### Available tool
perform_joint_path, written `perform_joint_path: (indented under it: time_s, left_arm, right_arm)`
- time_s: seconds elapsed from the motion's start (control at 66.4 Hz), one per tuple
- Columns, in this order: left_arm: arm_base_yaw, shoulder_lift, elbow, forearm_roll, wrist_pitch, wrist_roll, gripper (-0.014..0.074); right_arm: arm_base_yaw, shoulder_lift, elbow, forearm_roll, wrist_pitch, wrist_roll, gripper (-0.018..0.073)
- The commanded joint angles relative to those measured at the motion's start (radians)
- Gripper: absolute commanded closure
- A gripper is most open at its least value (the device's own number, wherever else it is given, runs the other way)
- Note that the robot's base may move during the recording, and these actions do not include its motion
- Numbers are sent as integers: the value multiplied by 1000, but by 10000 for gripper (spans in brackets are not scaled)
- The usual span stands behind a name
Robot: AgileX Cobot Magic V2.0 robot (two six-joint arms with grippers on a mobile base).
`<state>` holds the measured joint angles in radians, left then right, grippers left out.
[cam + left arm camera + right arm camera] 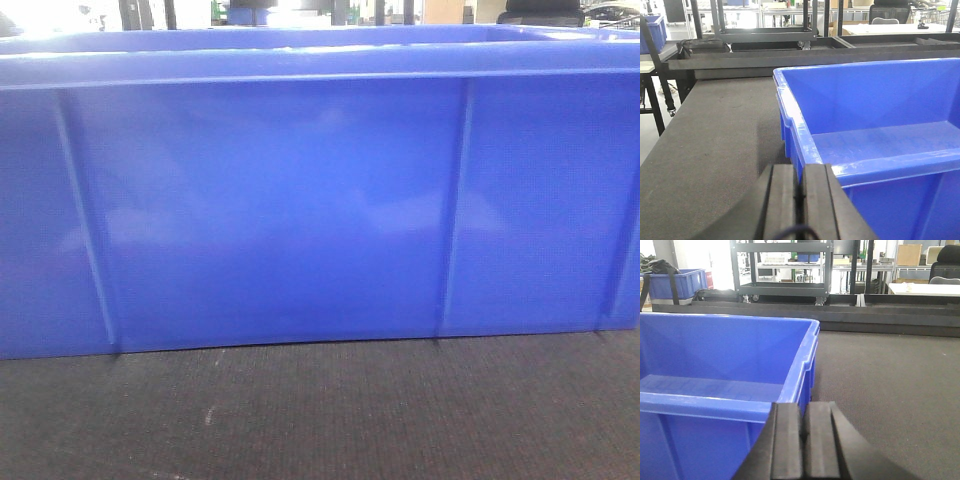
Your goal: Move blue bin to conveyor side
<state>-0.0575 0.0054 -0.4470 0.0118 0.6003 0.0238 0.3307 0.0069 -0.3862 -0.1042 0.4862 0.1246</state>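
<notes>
Front view: the large glossy blue ribbed plastic bin (320, 200) stands on the dark grey woven conveyor belt surface (320, 410); whether it is at its final side I cannot tell.

Left wrist view: the left hand (800, 200) appears pressed together at the bin's near-left rim corner.

Right wrist view: the right hand (802, 440) appears likewise pressed together at the right corner.

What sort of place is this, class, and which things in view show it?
Probably a warehouse or factory floor: a blue bin on a dark woven belt, wheeled metal racks and another blue crate behind.
</notes>
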Motion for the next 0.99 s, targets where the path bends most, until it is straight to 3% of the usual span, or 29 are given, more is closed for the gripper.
perform_joint_path:
  time_s: [0.0,0.316,0.497,0.632,0.888,0.918,0.978]
  left_arm:
    - [1,-5,3,0,-14,-6,613]
    - [2,-5,14,0,-14,-6,613]
    - [43,-5,83,3,-29,-6,613]
    - [64,-5,193,1,-206,-6,613]
    - [64,-5,447,1,-660,-6,613]
    - [64,-5,447,1,-593,-6,613]
    - [64,-5,447,1,-586,-6,613]
  right_arm:
    - [0,-7,3,-10,-30,-2,637]
    - [0,-7,3,-10,-30,-2,637]
    - [0,-7,3,-10,-30,-2,637]
    - [0,-7,3,-10,-30,-2,637]
    - [0,-7,3,-10,-30,-2,637]
    - [0,-7,3,-10,-30,-2,637]
    - [0,-7,3,-10,-30,-2,637]
